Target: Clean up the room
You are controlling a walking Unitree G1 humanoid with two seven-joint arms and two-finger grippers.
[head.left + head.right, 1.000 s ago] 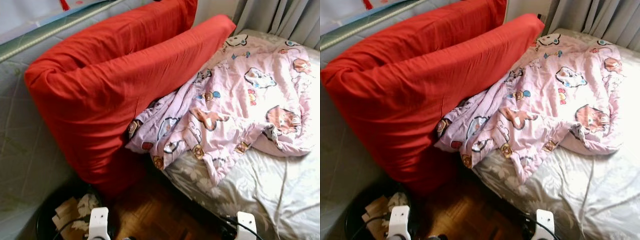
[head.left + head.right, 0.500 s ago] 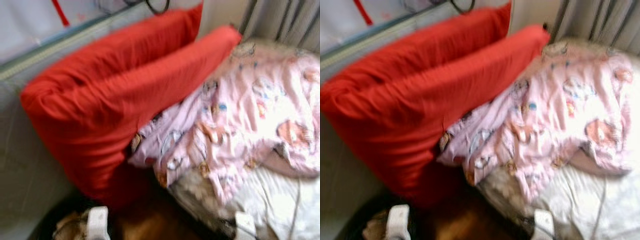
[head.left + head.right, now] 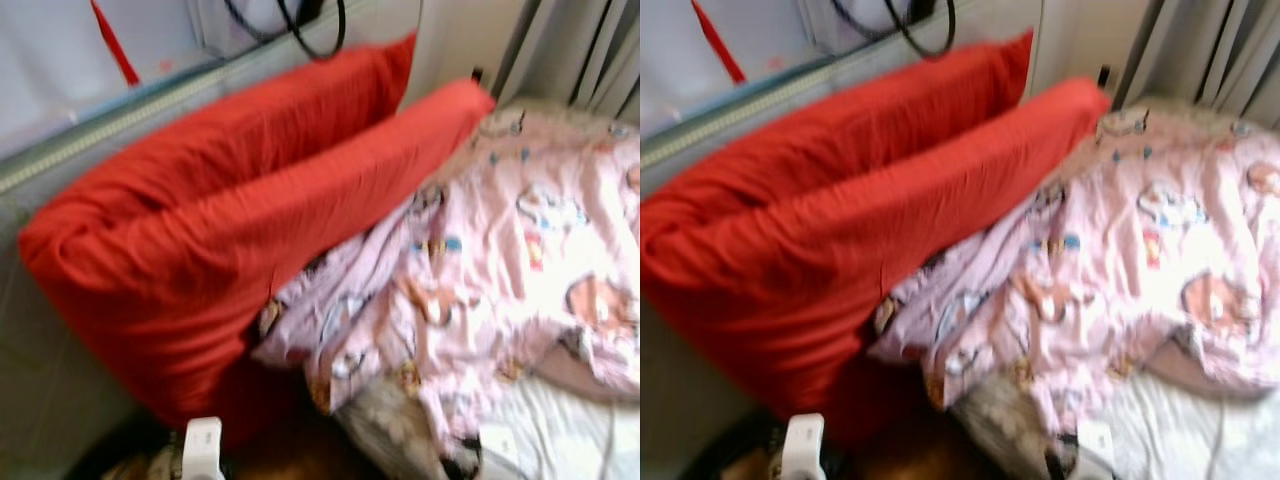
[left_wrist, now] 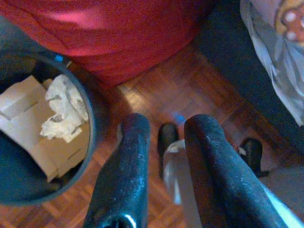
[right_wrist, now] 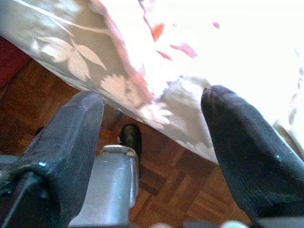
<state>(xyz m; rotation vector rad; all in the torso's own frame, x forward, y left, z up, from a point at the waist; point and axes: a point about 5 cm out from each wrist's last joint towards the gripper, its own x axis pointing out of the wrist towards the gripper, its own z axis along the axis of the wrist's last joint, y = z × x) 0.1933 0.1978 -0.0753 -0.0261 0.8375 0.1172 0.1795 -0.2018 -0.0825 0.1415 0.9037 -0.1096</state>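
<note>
You are looking down at a bed with a grey leaf-patterned sheet (image 3: 560,430); its near corner is blurred in the head views. One big red folded mattress stands on edge along the bed's left side, leaning against the grey wall. A crumpled pink quilt with cartoon animal prints (image 3: 500,270) lies heaped across the bed, one fold spilling over the near edge and touching the folded mattress. On the wooden parquet floor (image 4: 190,95) by the folded mattress's near end sits a round dark waste bin holding crumpled white paper and cardboard (image 4: 47,123), cut off by the frame. Your left gripper (image 4: 168,137) hangs low over the floor just beside that bin, pointing down, its two black fingers a little apart and holding nothing. Your right gripper (image 5: 152,114) hangs just beside the bed's near edge, by the quilt's overhanging fold, fingers spread wide with nothing between them. A black cable loop (image 3: 315,25) on the wall above is blurred.
</note>
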